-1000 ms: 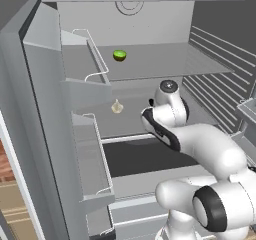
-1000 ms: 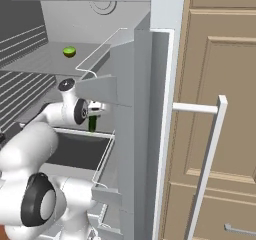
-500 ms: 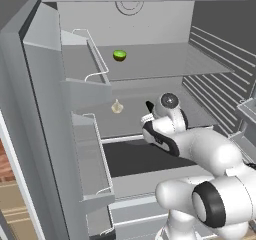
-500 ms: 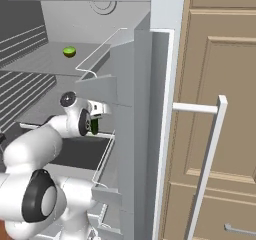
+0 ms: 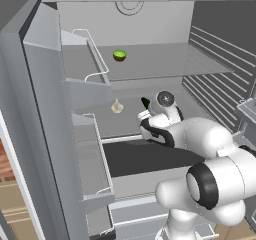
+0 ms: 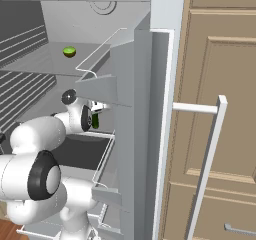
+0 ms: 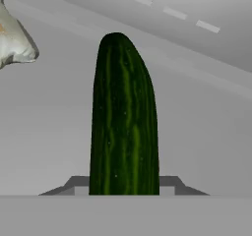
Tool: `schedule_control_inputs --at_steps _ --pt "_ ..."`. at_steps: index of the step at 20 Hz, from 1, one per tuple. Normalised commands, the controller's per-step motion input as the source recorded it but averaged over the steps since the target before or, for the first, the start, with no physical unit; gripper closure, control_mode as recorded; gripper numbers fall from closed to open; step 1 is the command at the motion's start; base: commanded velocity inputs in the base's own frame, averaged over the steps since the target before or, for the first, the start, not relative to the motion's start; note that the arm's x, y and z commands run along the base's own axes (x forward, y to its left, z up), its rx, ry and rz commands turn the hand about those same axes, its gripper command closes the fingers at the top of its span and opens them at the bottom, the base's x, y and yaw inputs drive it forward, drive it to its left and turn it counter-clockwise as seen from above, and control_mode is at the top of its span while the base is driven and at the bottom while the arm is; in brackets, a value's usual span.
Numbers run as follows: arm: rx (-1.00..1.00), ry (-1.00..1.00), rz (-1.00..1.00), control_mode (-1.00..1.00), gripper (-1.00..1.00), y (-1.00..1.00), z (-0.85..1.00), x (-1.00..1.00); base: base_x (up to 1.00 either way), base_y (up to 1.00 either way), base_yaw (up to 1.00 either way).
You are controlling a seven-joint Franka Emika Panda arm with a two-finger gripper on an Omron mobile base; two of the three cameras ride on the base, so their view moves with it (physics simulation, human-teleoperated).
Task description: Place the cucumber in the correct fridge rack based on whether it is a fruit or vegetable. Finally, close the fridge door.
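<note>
One risk: hand [image 5: 145,107] clamped on cucumber [image 7: 123,122], hovering over fridge rack [image 5: 115,126]; early release could roll it into garlic bulb [image 5: 116,106].

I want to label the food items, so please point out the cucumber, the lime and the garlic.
cucumber [image 7: 123,122]: hand view, middle of its dark green body.
lime [image 5: 119,55]: left base view, centre of the round fruit on the upper shelf.
garlic [image 5: 116,107]: left base view, middle of the whitish bulb on the lower shelf.
</note>
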Motion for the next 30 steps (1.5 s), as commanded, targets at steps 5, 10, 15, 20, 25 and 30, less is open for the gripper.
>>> schedule_control_inputs --at_steps 5,10,15,20,25,30 --pt "-0.01 -0.12 0.05 -1.0 1.0 0.06 -0.36 0.34 0.0 0.0 0.0" --pt "0.0 -0.12 0.07 -1.0 1.0 0.07 -0.41 0.28 0.0 0.0 0.0" --pt "-0.01 -0.04 0.04 -1.0 -1.0 0.12 -0.36 0.02 0.0 0.0 0.0" --pt "0.0 0.0 0.02 -1.0 -1.0 0.0 -0.01 0.01 0.0 0.0 0.0" --pt "0.0 0.0 0.01 -1.0 -1.0 0.0 0.1 -0.3 0.0 0.0 0.0" --pt "0.04 0.0 -0.06 -1.0 -1.0 0.0 0.81 -0.93 0.0 0.0 0.0"
